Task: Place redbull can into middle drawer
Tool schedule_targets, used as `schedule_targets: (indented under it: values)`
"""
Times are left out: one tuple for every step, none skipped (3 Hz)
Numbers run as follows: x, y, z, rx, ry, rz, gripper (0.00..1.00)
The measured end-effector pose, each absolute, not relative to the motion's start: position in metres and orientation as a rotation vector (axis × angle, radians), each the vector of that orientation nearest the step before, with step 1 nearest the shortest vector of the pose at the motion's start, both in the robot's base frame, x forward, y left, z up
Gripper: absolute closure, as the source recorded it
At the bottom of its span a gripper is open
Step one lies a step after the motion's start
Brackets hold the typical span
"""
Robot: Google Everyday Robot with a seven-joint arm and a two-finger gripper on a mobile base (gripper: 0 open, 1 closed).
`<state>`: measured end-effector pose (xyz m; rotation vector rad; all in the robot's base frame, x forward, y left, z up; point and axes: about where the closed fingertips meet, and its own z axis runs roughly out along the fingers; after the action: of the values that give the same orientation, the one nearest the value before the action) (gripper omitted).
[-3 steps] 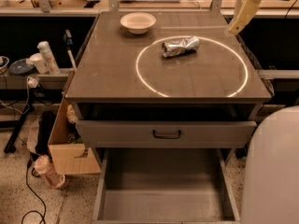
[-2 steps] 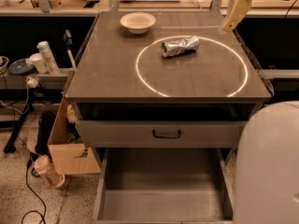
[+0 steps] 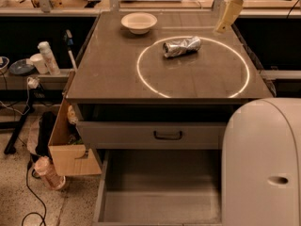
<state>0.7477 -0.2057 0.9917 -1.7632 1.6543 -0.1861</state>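
Crinkled shiny metal redbull can (image 3: 181, 46), matt metal middle drawer (image 3: 160, 199), smooth bowl (image 3: 138, 22); smooth cream gripper (image 3: 225, 19) over far-right tabletop (image 3: 113, 74)

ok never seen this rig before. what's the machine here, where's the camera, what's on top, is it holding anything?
One camera, looking down at a grey cabinet from the front. The machine is a one-armed mobile robot: its pale gripper hangs top right, over the cabinet's far corner, with nothing visible in it. The white rounded bulk at lower right is probably part of the robot's arm. On top: a crushed redbull can on its side inside a ring of light, and a white bowl further back left. Below, the middle drawer stands pulled open.
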Motion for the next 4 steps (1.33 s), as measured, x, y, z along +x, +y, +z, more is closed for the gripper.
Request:
schedule_targets:
  values:
    - [0.763,-0.200,0.980,-1.770,1.645,-0.196,0.00]
    - [0.772,-0.195,0.971,-1.776,1.638,-0.195,0.00]
    - [0.776,-0.187,0.955,-1.805,1.641,-0.162,0.00]
    - [0.773,-0.179,0.938,-1.845,1.650,-0.109,0.00]
